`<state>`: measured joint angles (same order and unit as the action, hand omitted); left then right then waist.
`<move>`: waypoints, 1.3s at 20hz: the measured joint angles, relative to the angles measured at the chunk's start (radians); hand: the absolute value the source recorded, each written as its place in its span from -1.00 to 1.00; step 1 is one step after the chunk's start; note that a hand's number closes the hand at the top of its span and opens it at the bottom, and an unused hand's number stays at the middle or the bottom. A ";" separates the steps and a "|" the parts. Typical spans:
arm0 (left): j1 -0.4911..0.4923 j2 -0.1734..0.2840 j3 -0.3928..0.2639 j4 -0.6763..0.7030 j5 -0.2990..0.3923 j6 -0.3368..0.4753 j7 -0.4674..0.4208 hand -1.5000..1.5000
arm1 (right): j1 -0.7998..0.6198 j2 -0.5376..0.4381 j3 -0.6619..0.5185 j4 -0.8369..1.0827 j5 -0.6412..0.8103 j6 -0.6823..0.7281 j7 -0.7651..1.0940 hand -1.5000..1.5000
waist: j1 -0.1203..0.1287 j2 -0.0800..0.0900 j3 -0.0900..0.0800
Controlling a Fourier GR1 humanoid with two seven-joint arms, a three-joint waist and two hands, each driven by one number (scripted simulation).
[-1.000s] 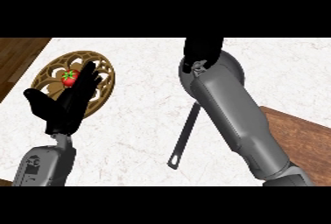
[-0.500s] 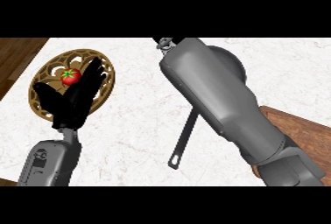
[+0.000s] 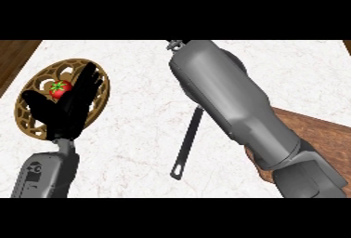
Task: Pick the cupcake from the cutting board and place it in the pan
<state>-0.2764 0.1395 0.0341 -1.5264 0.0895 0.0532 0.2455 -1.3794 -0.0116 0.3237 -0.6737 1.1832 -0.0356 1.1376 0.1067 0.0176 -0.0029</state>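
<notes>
Starting at the left: left robot hand (image 3: pixel 63 110) is up over the tabletop (image 3: pixel 137 139), fingers straight and spread apart, holding nothing. It overlaps a round gold openwork plate (image 3: pixel 27 122) lying flat on the marble. A small red item with a green top (image 3: pixel 59 88), tomato-like, sits on that plate just beside the fingertips. Not a cupcake.

Centre: a thin dark pan handle (image 3: pixel 186 148) runs slantwise down the tabletop. The pan's bowl is hidden under the right forearm (image 3: pixel 233 107), which crosses from lower right up to the top edge.

Right robot hand (image 3: pixel 177 44): only a scrap shows at the top edge. Cannot tell whether it is apart, together or clamped on anything.

Right: a corner of the brown cutting board (image 3: pixel 315 128) shows beside the forearm.

Cupcake: not visible anywhere. It may be behind the forearm or in the hidden hand, so its place, colour and shape cannot be recorded.

Judgement on handling, from the task alone: a cupcake should be light, soft and easily crushed, with a top that smears. Best hold is low on opposite sides of the base, kept upright. Set it down in the pan, do not tip it in
</notes>
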 measured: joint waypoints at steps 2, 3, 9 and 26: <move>0.010 0.010 0.016 -0.004 0.006 0.000 -0.001 0.00 | 0.009 0.000 -0.011 0.013 0.011 -0.034 -0.006 1.00 | -0.020 -0.003 0.001; 0.019 0.008 0.015 -0.011 0.003 0.006 0.002 0.00 | 0.018 0.000 -0.013 0.017 0.015 -0.048 -0.007 1.00 | -0.028 -0.004 0.001; 0.059 0.021 0.042 -0.025 0.009 0.006 -0.011 0.00 | 0.108 -0.008 -0.060 0.054 0.052 -0.194 -0.070 1.00 | -0.067 -0.008 0.002; 0.073 0.016 0.038 -0.059 0.008 0.000 -0.005 0.00 | 0.244 -0.011 -0.300 0.361 -0.060 -0.572 -0.266 -1.00 | -0.061 0.001 0.004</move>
<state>-0.2030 0.1554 0.0718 -1.5858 0.0975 0.0530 0.2402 -1.1355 -0.0224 0.0241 -0.3129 1.1235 -0.6073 0.8715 0.0461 0.0190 0.0007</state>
